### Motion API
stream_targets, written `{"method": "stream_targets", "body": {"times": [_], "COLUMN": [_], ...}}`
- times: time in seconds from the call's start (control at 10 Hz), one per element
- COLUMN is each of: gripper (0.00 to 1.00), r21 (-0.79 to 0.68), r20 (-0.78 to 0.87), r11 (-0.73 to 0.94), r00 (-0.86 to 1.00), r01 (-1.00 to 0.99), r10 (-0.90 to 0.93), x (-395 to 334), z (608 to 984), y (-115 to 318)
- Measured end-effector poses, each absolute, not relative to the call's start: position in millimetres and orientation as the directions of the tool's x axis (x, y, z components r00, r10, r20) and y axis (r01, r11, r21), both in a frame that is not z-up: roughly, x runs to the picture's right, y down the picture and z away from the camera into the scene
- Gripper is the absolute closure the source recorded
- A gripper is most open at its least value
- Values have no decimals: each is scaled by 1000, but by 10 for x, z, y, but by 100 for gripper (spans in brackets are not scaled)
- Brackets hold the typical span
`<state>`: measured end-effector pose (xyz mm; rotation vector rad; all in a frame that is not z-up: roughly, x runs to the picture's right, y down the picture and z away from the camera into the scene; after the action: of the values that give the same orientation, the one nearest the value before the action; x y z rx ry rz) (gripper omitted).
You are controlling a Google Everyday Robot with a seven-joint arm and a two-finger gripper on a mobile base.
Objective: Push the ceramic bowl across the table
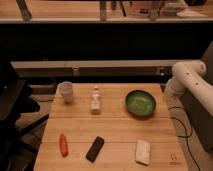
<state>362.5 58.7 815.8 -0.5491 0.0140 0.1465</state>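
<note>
Across your light wooden table [115, 137], the ceramic bowl [140, 103] sits near the far right corner. Your gripper [170, 92] hangs just off the right edge beside it, fingers pressed together, probably so it pushes as one blunt tip.

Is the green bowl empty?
Empty: the ceramic bowl shows only bare green inside. The gripper, shut, hangs by the table edge.

The ceramic bowl [140, 103] is glossy green, darker-rimmed; the table [116, 131] pale wood planks; the gripper [170, 92], at the bowl's two o'clock, whitish.
</note>
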Motion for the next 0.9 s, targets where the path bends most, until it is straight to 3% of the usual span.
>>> {"method": "stream_targets", "body": {"times": [0.9], "gripper": [97], "r21": [-541], "r20": [-69], "r11": [820], "r00": [982], "r01": [-187], "r10": [178], "x": [3690], "z": [8431], "y": [741]}}
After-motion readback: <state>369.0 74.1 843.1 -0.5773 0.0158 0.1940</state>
